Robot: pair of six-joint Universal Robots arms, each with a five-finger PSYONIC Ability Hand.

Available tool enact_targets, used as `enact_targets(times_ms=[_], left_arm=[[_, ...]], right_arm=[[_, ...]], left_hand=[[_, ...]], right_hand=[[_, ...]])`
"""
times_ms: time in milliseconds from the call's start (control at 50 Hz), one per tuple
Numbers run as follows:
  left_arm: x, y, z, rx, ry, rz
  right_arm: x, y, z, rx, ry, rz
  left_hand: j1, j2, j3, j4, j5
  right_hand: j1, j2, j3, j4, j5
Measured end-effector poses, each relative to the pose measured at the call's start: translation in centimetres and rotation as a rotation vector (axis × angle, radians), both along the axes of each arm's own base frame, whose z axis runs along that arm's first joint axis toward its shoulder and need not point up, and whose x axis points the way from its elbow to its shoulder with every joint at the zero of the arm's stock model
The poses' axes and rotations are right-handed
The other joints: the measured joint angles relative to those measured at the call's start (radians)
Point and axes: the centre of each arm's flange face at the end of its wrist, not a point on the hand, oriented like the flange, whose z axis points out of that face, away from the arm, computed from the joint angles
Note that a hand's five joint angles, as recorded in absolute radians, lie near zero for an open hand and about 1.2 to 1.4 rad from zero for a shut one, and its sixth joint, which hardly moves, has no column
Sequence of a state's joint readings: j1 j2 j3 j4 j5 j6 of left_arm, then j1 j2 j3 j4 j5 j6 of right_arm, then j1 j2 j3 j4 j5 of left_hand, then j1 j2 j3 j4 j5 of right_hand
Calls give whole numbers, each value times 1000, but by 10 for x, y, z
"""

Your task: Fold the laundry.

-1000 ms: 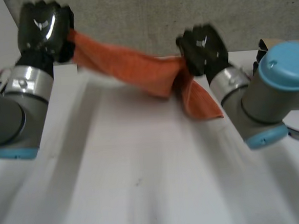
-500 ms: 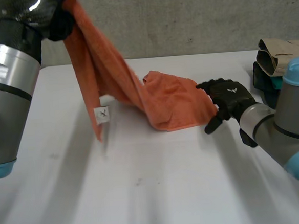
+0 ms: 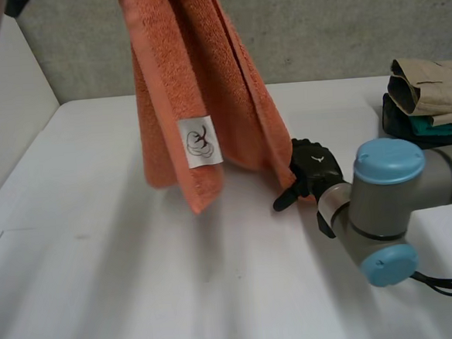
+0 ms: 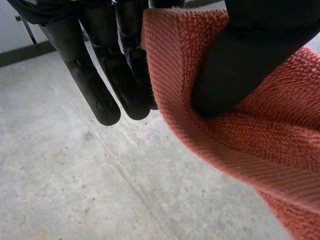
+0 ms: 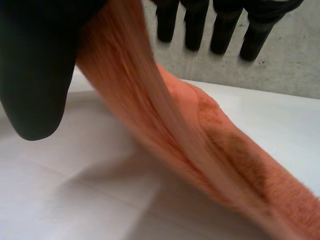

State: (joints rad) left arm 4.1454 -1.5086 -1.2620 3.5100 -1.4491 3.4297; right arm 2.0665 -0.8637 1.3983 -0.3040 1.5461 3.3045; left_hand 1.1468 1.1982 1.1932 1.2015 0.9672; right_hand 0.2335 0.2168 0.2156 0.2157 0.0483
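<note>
My left hand (image 4: 235, 60) is clenched on the hem of the orange terry towel (image 3: 197, 86), the thumb pressing the cloth against my fingers (image 4: 100, 85). The towel hangs in long folds over the white tabletop (image 3: 125, 285), with its white sewn label (image 3: 201, 142), printed with a black mark, facing the head view. My right hand (image 3: 313, 173) sits low, just beside the towel's lower edge. Its fingers are straight and released, and the cloth runs loose between them and the thumb. A stack of folded clothes (image 3: 430, 93) in beige, dark and teal lies at my far right.
</note>
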Motion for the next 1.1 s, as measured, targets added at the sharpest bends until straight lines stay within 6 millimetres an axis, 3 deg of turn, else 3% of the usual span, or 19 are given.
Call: enact_targets(times_ms=[40, 120, 180, 240, 260, 280, 340, 400, 460, 480, 600, 680, 780, 840, 900, 960, 1000, 1040, 1100], left_arm=[[2, 2, 6, -13, 10, 2], [5, 2, 10, -22, 21, 14], [10, -3, 10, -17, 23, 45], [22, -20, 3, 13, 8, 112], [25, -24, 1, 21, 4, 129], [34, -35, -4, 46, -9, 171], [58, -63, -19, 115, -43, 276], [82, -88, -38, 201, -83, 367], [98, -105, -58, 284, -123, 409], [105, -115, -75, 351, -156, 418], [109, -133, -133, 560, -265, 365], [105, -143, -170, 658, -339, 338], [101, -160, -204, 700, -436, 340], [94, -178, -219, 663, -507, 351], [84, -198, -219, 571, -529, 364], [74, -223, -205, 418, -498, 393], [69, -240, -187, 285, -448, 423], [65, -258, -158, 98, -357, 463], [65, -270, -120, -113, -224, 498]], right_arm=[[4, -5, -7, 0, 7, -21], [3, -12, -7, -29, 27, -69], [-7, -22, 16, -109, 57, -111], [-29, -35, 63, -255, 129, -149], [-33, -36, 70, -275, 142, -152], [-45, -40, 94, -351, 201, -159], [-68, -38, 139, -482, 362, -134], [-81, -30, 167, -542, 513, -80], [-88, -23, 181, -537, 601, -35], [-92, -17, 189, -514, 645, -2], [-100, 1, 204, -402, 721, 81], [-103, 7, 204, -350, 766, 113], [-101, -2, 191, -322, 818, 140], [-94, -20, 178, -331, 836, 146], [-85, -40, 172, -382, 831, 114], [-74, -64, 175, -491, 803, 33], [-66, -82, 187, -616, 756, -60], [-58, -101, 211, -803, 667, -193], [-51, -112, 247, -1046, 526, -348]], left_hand=[[0, 0, 0, 0, 0], [0, 0, 0, 0, 0], [0, 0, 0, 0, 0], [0, 0, 0, 0, 0], [0, 0, 0, 0, 0], [0, 0, 0, 0, 0], [0, 0, 0, 0, 0], [0, 0, 0, 0, 0], [0, 0, 0, 0, 0], [0, 0, 0, 0, 0], [0, 0, 0, 0, 0], [0, 0, 0, 0, 0], [0, 0, 0, 0, 0], [0, 0, 0, 0, 0], [0, 0, 0, 0, 0], [0, 0, 0, 0, 0], [0, 0, 1, 0, 0], [0, 1, 1, 0, 0], [0, 1, 1, 0, 0]], right_hand=[[396, 403, 393, 395, 399], [905, 933, 914, 915, 902], [907, 966, 969, 976, 930], [907, 966, 973, 982, 930], [907, 966, 973, 982, 930], [907, 966, 973, 982, 930], [907, 966, 973, 982, 935], [907, 966, 973, 982, 937], [907, 966, 973, 982, 937], [907, 966, 973, 982, 937], [907, 966, 973, 982, 937], [907, 966, 973, 983, 937], [907, 966, 973, 983, 937], [907, 966, 973, 983, 937], [907, 966, 974, 983, 937], [907, 966, 974, 983, 937], [907, 966, 974, 983, 937], [907, 966, 974, 983, 937], [907, 966, 975, 983, 937]])
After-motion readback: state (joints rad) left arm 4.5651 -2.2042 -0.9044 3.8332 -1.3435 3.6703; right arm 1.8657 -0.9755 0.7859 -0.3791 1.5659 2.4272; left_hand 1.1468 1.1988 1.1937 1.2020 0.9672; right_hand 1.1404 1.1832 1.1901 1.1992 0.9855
